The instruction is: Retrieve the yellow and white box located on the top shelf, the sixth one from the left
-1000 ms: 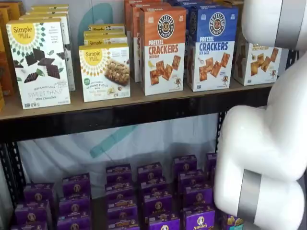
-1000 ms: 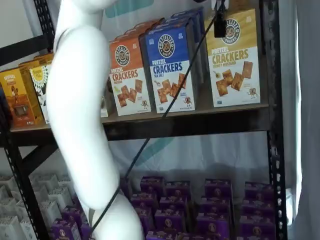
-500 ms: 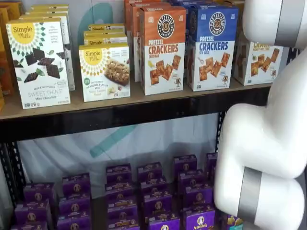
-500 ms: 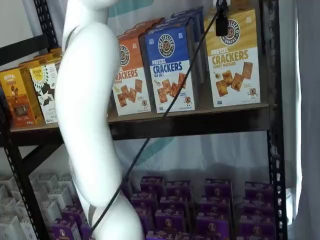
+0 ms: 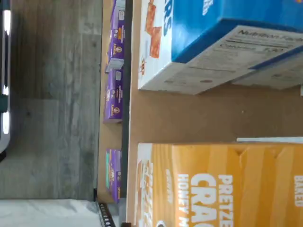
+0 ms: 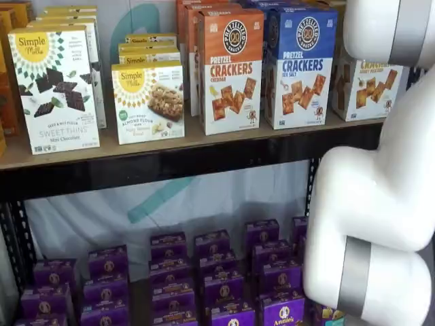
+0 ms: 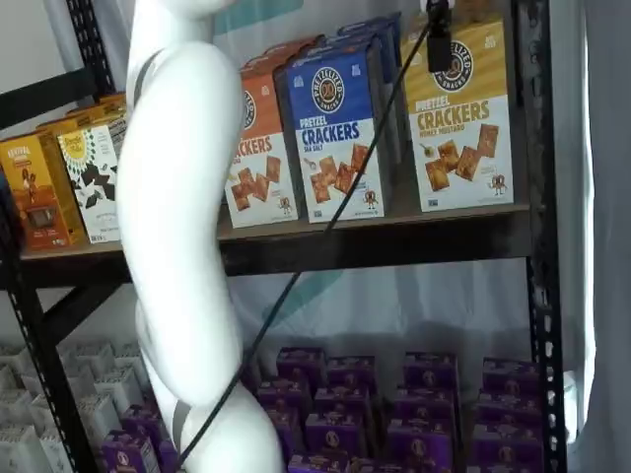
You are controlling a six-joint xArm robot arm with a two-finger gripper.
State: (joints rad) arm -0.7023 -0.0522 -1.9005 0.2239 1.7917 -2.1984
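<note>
**Gripper above honey mustard box, nothing held**

The yellow and white box stands upright at the right end of the top shelf, just beside the blue-topped box. Gripper – only a black finger tip shows in front of the box's top; jaws at widest, holding nothing.

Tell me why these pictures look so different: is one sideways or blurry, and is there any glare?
The wrist view is turned on its side, so the close yellow and white box looks huge and its lettering sideways. In a shelf view the white arm blocks much of the top shelf, and bright daylight washes out one edge. The other shelf view is evenly lit and sharpest, labels readable.
</note>
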